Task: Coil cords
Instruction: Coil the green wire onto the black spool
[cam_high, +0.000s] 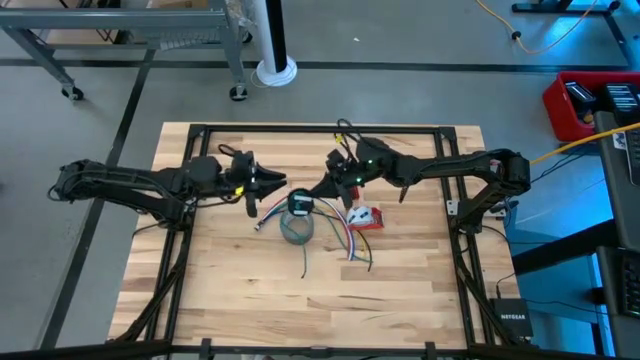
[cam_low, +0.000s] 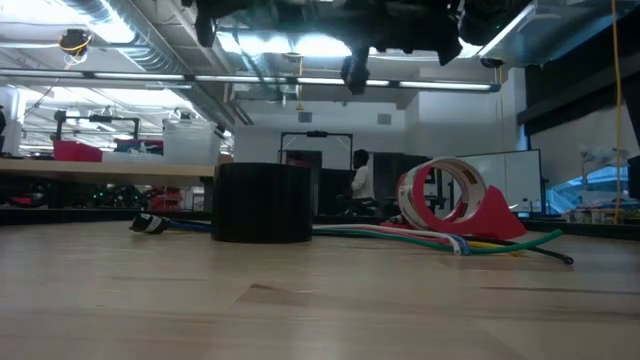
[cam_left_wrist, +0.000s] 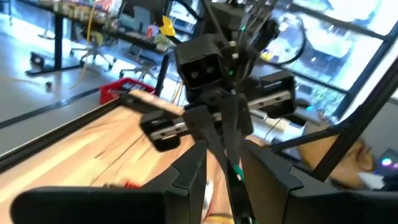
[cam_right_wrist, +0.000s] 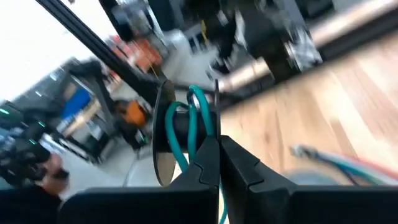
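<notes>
A thin green cord (cam_right_wrist: 193, 115) is wound in a few loops around a dark round piece (cam_right_wrist: 177, 124), up in the air over the middle of the table; from above it shows as a small dark disc with white marks (cam_high: 300, 204). My right gripper (cam_right_wrist: 217, 146) (cam_high: 322, 188) is shut on it. My left gripper (cam_left_wrist: 224, 165) (cam_high: 272, 186) faces it level from the table's left, open. The right gripper's thin fingers (cam_left_wrist: 229, 134) and a bit of green cord (cam_left_wrist: 237, 174) stand just beyond the left fingertips. The left fingers touch nothing yet. My right gripper pinches the thin rim of the round piece between its two shut fingers, right beside the loops (cam_right_wrist: 198, 134). The fingers come nearly level from the table's right. The loops sit just ahead of the fingertips, clear of the table, and a loose strand (cam_right_wrist: 184, 158) hangs down past the fingers.
A grey tape roll (cam_high: 297, 232) (cam_low: 262, 203) stands on the wood right under the grippers. A bundle of coloured cords (cam_high: 340, 225) (cam_low: 420, 238) lies to its right, beside a red tape dispenser (cam_high: 368, 218) (cam_low: 450, 200). A small plug (cam_high: 260, 224) lies to the roll's left.
</notes>
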